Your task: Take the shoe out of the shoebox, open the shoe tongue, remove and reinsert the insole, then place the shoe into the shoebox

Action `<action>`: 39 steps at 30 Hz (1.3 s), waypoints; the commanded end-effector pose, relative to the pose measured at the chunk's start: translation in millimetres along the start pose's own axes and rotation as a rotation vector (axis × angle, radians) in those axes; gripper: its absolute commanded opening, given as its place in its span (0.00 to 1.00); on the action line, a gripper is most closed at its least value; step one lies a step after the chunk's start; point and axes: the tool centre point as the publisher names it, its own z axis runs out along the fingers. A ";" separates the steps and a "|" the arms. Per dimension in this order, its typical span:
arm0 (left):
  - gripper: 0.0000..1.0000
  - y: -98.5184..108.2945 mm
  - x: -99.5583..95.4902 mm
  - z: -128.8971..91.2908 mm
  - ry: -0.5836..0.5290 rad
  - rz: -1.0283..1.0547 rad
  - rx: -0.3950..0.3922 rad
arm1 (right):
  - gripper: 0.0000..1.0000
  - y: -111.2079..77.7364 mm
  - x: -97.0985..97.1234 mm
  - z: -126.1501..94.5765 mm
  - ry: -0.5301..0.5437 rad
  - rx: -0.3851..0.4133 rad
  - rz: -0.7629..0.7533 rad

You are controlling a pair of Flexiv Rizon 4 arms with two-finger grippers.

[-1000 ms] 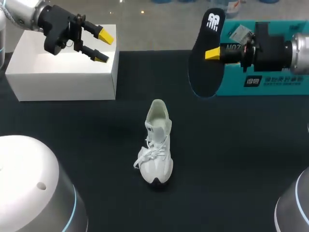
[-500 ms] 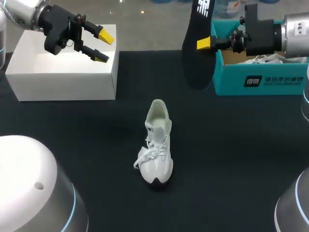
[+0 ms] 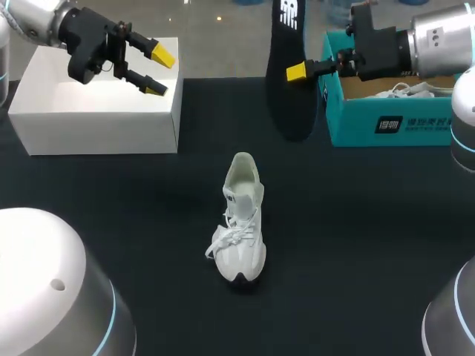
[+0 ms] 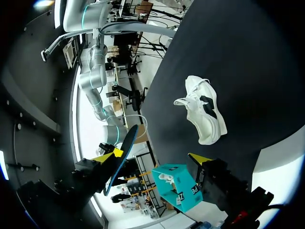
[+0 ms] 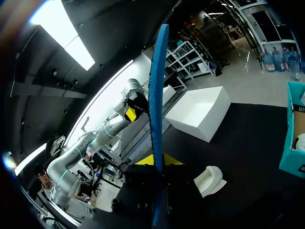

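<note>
Head view: right claw (image 3: pixel 294 72) tight on insole (image 3: pixel 286 107), perhaps off shoebox (image 3: pixel 386 124); left claw (image 3: pixel 158 71) agape.

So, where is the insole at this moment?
In the head view, the insole hangs upright in the right gripper, left of the teal shoebox, beyond the white shoe.

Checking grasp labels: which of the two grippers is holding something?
The right gripper, shut on the dark insole held upright; the left gripper hangs open and empty near the white box.
</note>
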 end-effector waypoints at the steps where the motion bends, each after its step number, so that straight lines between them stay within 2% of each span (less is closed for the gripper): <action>1: 1.00 0.9 0.1 -0.9 0.002 0.001 0.004 | 0.00 15.1 -23.1 33.7 0.043 0.018 -0.029; 7: 1.00 0.9 0.1 -0.9 0.002 0.001 0.004 | 0.00 13.2 -38.9 37.8 0.077 -0.041 -0.095; 8: 1.00 0.9 0.1 -0.9 0.002 0.001 0.004 | 0.00 11.7 -43.9 37.7 0.022 -0.052 -0.063; 9: 1.00 0.9 0.1 -0.9 0.002 0.001 0.004 | 0.00 9.6 -50.5 37.5 0.028 -0.041 -0.037; 28: 1.00 0.9 0.1 -0.9 0.002 0.001 0.004 | 0.00 9.6 -50.5 37.5 0.028 -0.041 -0.037; 31: 1.00 0.9 0.1 -0.9 0.002 0.001 0.004 | 0.00 10.7 -66.9 52.9 0.056 -0.082 -0.103; 33: 1.00 0.9 0.1 -0.9 0.002 0.001 0.004 | 0.00 11.8 -72.0 62.4 0.048 -0.075 -0.150; 39: 1.00 0.9 0.1 -0.9 0.002 0.001 0.004 | 0.00 3.9 -92.0 83.1 0.117 -0.095 -0.178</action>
